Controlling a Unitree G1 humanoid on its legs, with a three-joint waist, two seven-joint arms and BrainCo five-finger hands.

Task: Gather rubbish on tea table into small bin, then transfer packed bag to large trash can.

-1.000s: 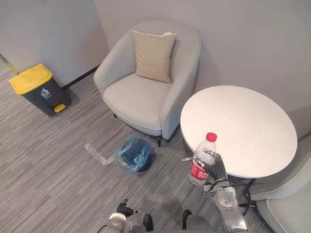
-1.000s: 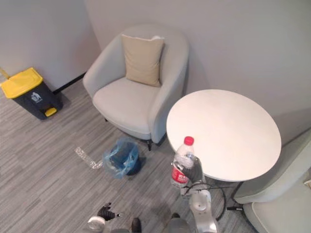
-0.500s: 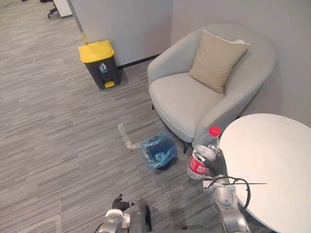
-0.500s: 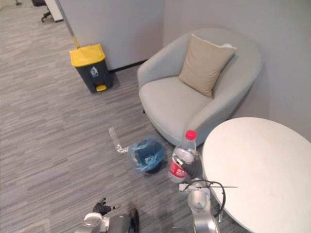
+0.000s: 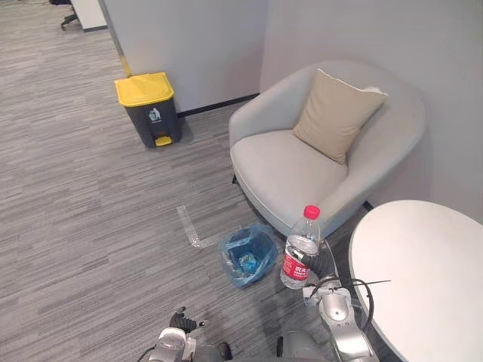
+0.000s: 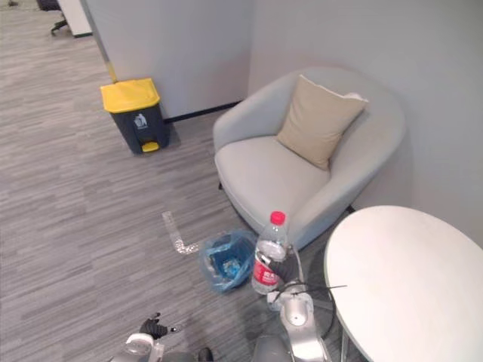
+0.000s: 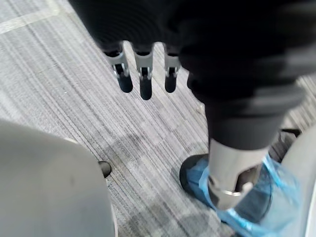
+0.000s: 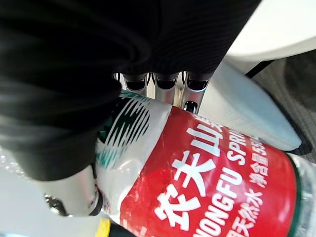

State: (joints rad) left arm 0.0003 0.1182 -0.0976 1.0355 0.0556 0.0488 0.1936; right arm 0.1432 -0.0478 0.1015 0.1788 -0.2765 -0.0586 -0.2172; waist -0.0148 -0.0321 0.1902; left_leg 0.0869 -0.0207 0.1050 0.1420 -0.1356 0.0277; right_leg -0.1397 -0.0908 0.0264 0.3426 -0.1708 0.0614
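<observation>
A clear plastic water bottle (image 5: 300, 250) with a red cap and red label is upright in my right hand (image 5: 325, 265), held over the floor between the round white tea table (image 5: 426, 280) and the small bin (image 5: 247, 256). In the right wrist view the fingers (image 8: 163, 81) curl round the bottle's label (image 8: 212, 190). The small bin is lined with a blue bag and stands on the carpet in front of the armchair. My left hand (image 5: 179, 323) hangs low at the bottom edge, its fingers (image 7: 143, 74) straight above the carpet near the bin (image 7: 276, 195).
The large dark trash can (image 5: 148, 107) with a yellow lid stands against the wall, far left. A grey armchair (image 5: 302, 162) with a beige cushion (image 5: 338, 115) sits behind the bin. A clear plastic strip (image 5: 189, 226) lies on the carpet left of the bin.
The camera has swung left, so the whole scene has shifted. My right hand has carried the bottle off the table's edge and over toward the small bin.
</observation>
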